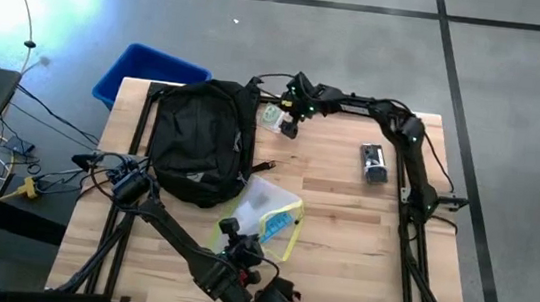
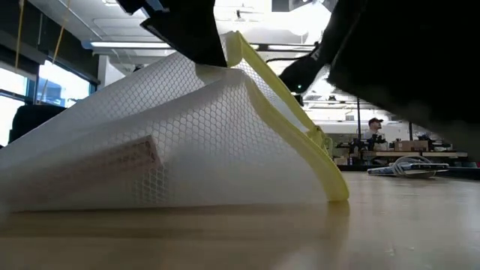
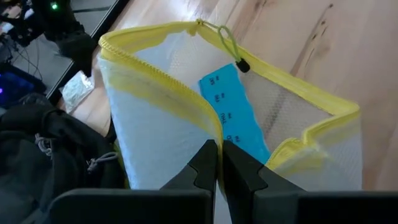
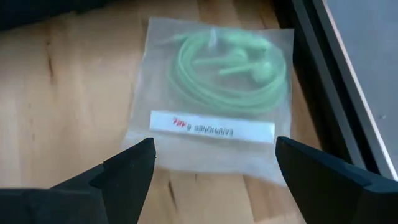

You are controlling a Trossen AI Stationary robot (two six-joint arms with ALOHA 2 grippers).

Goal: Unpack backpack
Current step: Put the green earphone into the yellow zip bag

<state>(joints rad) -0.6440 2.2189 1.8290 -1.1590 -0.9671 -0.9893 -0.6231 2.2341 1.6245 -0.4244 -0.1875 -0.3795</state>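
Black soft fabric backpack (image 1: 201, 142) lies on the wooden table (image 1: 341, 239), toward its far left. Just beside it, the left gripper (image 3: 219, 163) is clenched on the yellow zipper edge of a clear mesh pouch (image 1: 265, 214); a blue card (image 3: 233, 111) inside bears small print too fine to read. The right gripper (image 4: 214, 163) hovers with fingers spread above a clear plastic packet of green earphones (image 4: 217, 93), labelled "EARPHONES". To grasp well, it should probably descend squarely and pinch the packet's edge, since flat film slips easily
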